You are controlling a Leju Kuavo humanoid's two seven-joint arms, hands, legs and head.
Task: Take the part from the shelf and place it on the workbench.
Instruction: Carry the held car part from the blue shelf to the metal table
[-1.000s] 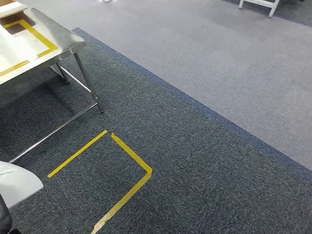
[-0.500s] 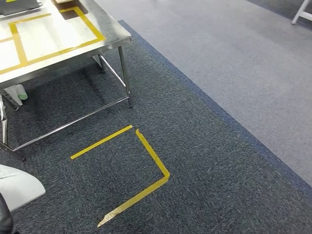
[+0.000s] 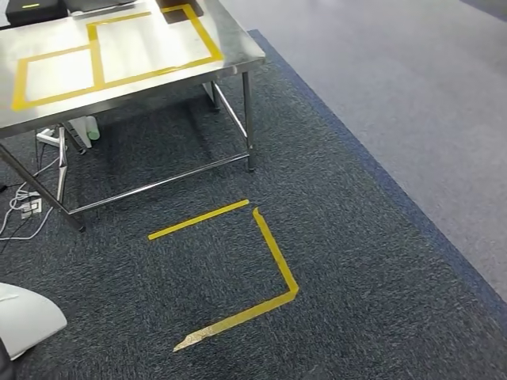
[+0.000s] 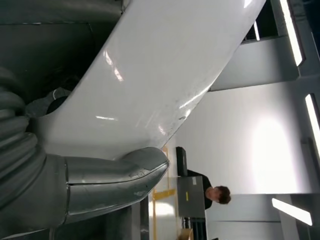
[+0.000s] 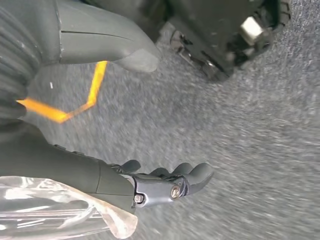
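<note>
Left hand (image 4: 75, 185) gripping white part (image 4: 151, 80), right hand (image 5: 113, 180) empty with fingers apart, steel workbench (image 3: 239, 55) ahead

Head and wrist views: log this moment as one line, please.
phase: carrying | left hand: grips white part | right hand: open, hanging over carpet | workbench: ahead-left, part not yet placed

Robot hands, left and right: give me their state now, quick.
Left robot hand: holds the white part, thumb pressed against it.
Right robot hand: open, thumb and fingers apart, holding nothing, above the carpet.
</note>
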